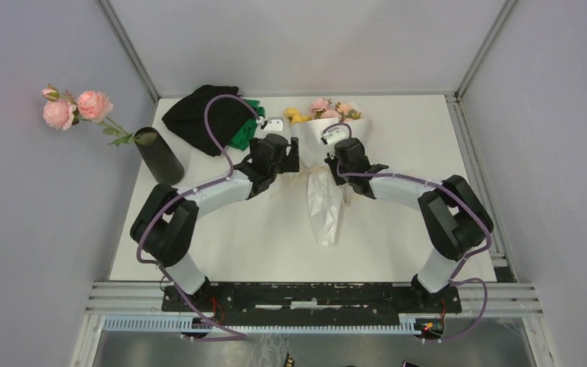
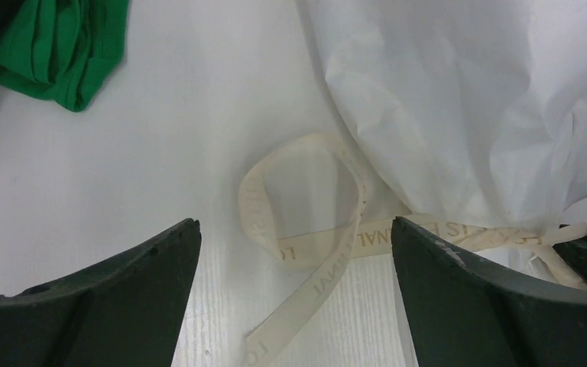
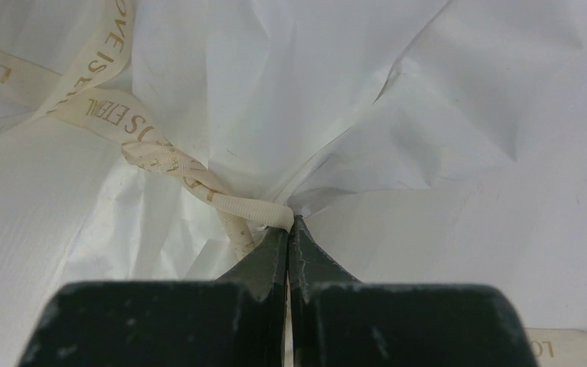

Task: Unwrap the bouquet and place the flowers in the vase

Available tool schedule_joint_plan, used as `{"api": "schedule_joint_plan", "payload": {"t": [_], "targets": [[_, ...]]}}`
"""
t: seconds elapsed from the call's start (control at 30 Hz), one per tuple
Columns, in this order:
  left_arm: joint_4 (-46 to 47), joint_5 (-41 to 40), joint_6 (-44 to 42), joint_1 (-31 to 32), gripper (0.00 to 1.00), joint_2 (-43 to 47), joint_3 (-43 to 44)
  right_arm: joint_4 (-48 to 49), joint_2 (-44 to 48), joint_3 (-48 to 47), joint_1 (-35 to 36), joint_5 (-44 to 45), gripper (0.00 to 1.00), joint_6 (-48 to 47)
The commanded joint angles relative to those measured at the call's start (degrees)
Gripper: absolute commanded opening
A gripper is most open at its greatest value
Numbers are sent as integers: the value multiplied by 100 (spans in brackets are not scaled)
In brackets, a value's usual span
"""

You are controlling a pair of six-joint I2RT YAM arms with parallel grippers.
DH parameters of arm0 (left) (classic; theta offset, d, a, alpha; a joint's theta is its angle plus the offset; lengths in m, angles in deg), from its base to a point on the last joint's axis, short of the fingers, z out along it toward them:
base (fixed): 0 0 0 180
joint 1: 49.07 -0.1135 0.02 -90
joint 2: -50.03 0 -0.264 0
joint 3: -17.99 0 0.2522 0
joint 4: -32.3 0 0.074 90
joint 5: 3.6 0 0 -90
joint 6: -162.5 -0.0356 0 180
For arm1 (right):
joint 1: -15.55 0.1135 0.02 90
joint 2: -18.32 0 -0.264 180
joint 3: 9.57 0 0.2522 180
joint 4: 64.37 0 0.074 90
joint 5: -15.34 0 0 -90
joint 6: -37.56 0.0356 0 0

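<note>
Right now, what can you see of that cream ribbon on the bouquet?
The cream ribbon is a flat woven band printed with gold lettering, tied round the gathered waist of the white paper wrap. One loop and a tail lie on the white table between the open left gripper's fingers. The shut right gripper appears to pinch a strand at the knot.

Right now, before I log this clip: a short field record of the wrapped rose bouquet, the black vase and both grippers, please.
bouquet: pink and yellow artificial roses in white paper sheet, lying on white table
ribbon: cream, at the paper's neck, loop loose on table
left gripper: open, over the ribbon loop
right gripper: shut, tips at ribbon and gathered paper
vase: tall matte black cylinder at left, separate pink rose stem inside
</note>
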Motion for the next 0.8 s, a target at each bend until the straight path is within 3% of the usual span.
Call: {"api": "schedule_joint_plan", "payload": {"t": [0.0, 0.4, 0.63, 0.77], "targets": [[245, 489, 103, -78, 100, -6, -83, 126, 21, -140, 4, 33, 0, 20], [737, 2109, -102, -255, 100, -976, 1093, 141, 83, -96, 9, -73, 0, 3], [1571, 3325, 575, -336, 100, -1618, 1486, 167, 60, 2, 8, -137, 0, 48], [1530, 3543, 699, -338, 100, -2048, 1721, 167, 117, 59, 4, -72, 0, 11]]}}
